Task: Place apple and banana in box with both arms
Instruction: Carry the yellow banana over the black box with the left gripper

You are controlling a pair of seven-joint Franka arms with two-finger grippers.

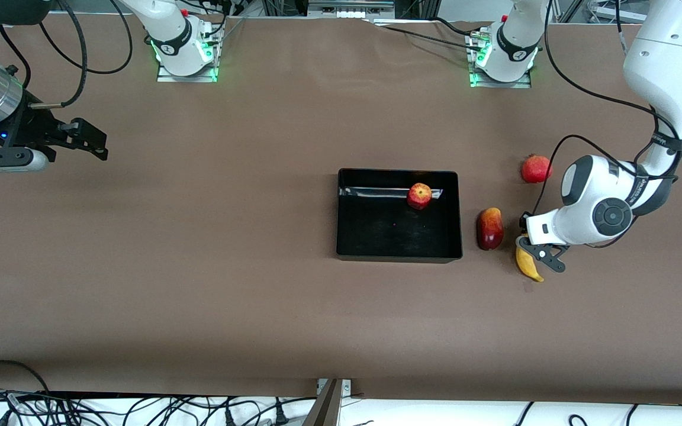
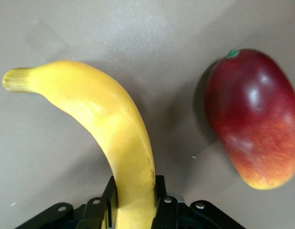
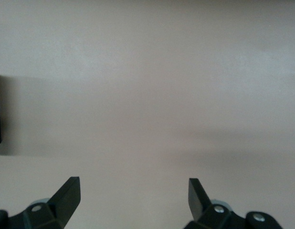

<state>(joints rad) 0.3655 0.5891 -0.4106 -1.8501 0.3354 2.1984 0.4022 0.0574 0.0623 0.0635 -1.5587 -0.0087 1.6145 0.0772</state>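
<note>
You see one apple (image 1: 419, 195) in the box (image 1: 399, 255); one banana (image 1: 527, 265) clamped by the left gripper (image 1: 535, 253), right gripper (image 1: 93, 144) spread.

The left gripper (image 1: 534, 248) is positioned low at the left arm's end of the table, with the banana (image 1: 527, 264) between its fingers (image 2: 110, 193). The mango (image 1: 489, 228) lies just beside this gripper, between it and the box (image 1: 399, 256). The pomegranate (image 1: 536, 168) lies farther from the front camera than the left gripper. The apple (image 1: 419, 196) sits inside the box, toward the wall nearest the arm bases. The right gripper (image 1: 83, 141) is positioned over bare table (image 1: 199, 266) at the right arm's end, well apart from the box.
</note>
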